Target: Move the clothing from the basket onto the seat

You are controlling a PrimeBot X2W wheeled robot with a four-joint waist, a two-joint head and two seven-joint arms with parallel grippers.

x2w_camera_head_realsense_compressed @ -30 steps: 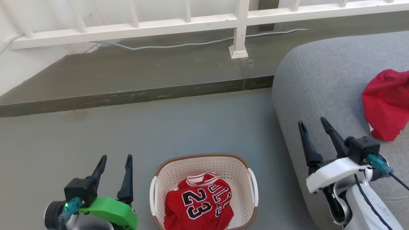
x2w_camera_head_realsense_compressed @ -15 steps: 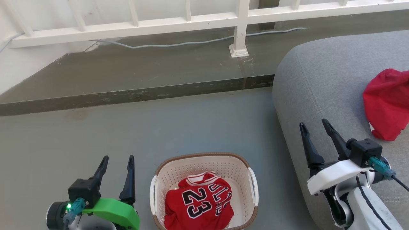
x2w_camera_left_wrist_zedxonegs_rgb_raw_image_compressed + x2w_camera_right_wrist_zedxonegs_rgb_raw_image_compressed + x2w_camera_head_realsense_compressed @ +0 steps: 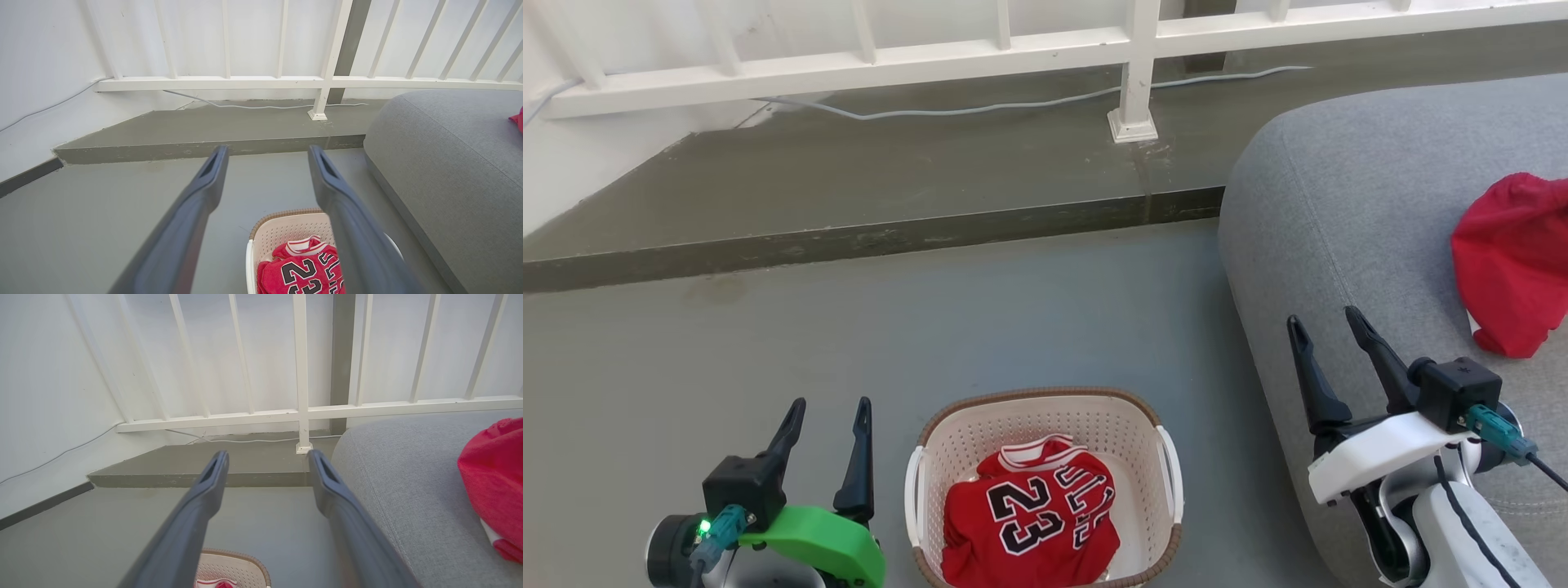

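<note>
Nearest, the left gripper [image 3: 831, 402] hangs just left of the basket [image 3: 1045, 395], jaws apart and empty. The right gripper [image 3: 1322, 317] is poised by the rounded edge of the grey seat [image 3: 1339, 204], jaws likewise apart with nothing between them. In the basket lies the number-23 jersey [image 3: 1029, 523], crumpled. It looks light, soft and limp, likely to bunch and drape; a raised fold near the white-trimmed collar seems the best pinch. Farther right, the plain red garment [image 3: 1507, 261] rests on the seat. Beyond runs a white railing [image 3: 1013, 57].

The plain red garment [image 3: 1507, 261] (on the seat [image 3: 1339, 188]) runs off the right edge.
</note>
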